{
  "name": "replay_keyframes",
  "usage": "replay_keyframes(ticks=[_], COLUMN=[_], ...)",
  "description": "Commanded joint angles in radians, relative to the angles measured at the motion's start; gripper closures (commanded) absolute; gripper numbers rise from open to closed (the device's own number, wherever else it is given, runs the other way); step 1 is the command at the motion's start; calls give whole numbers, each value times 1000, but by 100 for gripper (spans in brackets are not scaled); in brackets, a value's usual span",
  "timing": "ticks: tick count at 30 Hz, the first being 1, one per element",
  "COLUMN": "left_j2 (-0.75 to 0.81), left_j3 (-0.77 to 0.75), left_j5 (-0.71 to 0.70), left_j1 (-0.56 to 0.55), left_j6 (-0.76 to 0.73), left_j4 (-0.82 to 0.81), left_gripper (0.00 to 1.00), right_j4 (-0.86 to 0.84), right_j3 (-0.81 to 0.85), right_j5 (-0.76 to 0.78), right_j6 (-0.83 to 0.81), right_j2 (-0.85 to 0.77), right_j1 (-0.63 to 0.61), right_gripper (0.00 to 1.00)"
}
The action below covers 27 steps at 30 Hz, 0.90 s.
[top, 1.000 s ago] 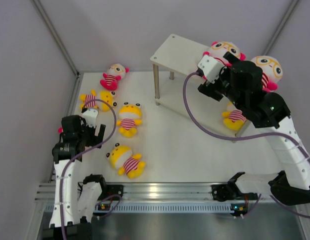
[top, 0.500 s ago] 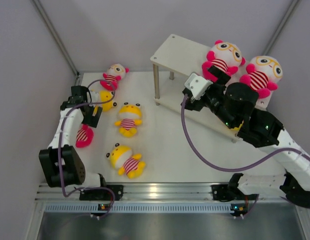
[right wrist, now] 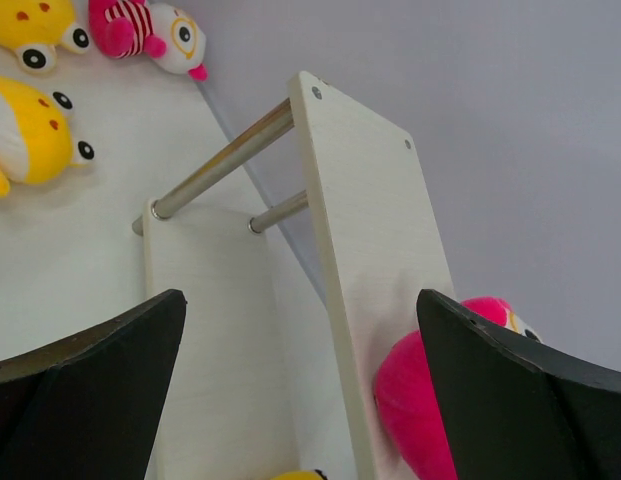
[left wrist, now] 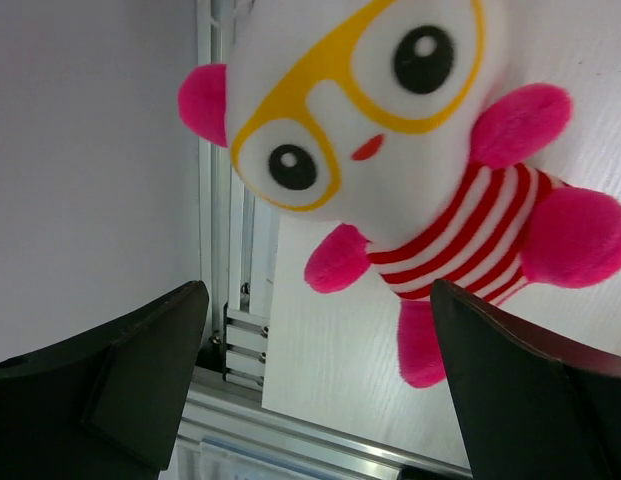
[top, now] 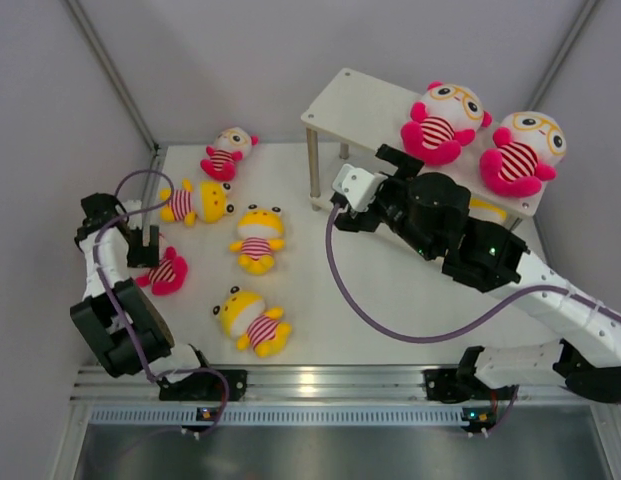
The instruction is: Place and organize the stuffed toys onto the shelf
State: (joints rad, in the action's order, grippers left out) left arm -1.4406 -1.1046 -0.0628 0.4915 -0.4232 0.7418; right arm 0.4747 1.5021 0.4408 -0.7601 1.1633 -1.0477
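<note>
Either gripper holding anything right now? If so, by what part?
Nothing held: left gripper hangs open above the lying pink doll, not closed on it; right gripper is open and empty by the shelf.

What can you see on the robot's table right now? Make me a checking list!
Surface: white table top, toys lying on it.
Job's things: white two-tier shelf with silver legs; two pink-limbed plush dolls sit on its top board; a yellow sliver shows beneath, mostly hidden. On the table: three yellow plush dolls, a pink doll near the back wall, and a pink doll at the left edge.
Clutter: nothing seen.
Grippers: left gripper open over the left-edge pink doll, fingers apart from it; right gripper open, empty, facing the shelf.
Cables: a purple cable along each arm.
Surroundings: pale grey walls; silver rail at the near edge.
</note>
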Motion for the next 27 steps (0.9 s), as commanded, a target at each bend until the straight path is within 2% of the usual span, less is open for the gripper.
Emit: replay_keyframes(ticks=[1,4,8,10,11,12,14,15,19,24,27], left_j2=[-33,-87,-208,-291,-337,-352,-348,-331,-187,122,285], left_j3=[-14,-29,-80,-104,-112,-115,-100,-89,-6,69,63], left_j5=[189,309,357,362,359,365,411,425,432,490,544], left_j1=[74,81,81,93,97,102,116,119,127,125,124], left_j6=[-43,-63,-37,-2,12,23,28,21,-6,-12,-23], left_j4=[-19,-21,-48,-56,-56,-56,-56,-56,-55,-44,20], left_gripper=[1,1,1,6,13,36,70,91,96,96,96], right_j4=[-56,-53,-59,-68,-70,-70,-68,-64,-96,-163,-194], right_j3=[1,9,-3,-17,-20,-19,-17,-22,-69,-120,-121], right_j5=[-16,-8,-13,-17,-37,-51,-104,-125,-215,-299,-381], right_j6=[-8,-7,1,8,15,24,59,71,108,137,180], right_j2=[36,65,88,99,104,110,113,114,104,116,139], right_j1=[-21,-25,-28,-29,-29,-29,-31,-32,-43,-55,-58], right_gripper=[1,0,1,0,1,1,1,1,1,1,1])
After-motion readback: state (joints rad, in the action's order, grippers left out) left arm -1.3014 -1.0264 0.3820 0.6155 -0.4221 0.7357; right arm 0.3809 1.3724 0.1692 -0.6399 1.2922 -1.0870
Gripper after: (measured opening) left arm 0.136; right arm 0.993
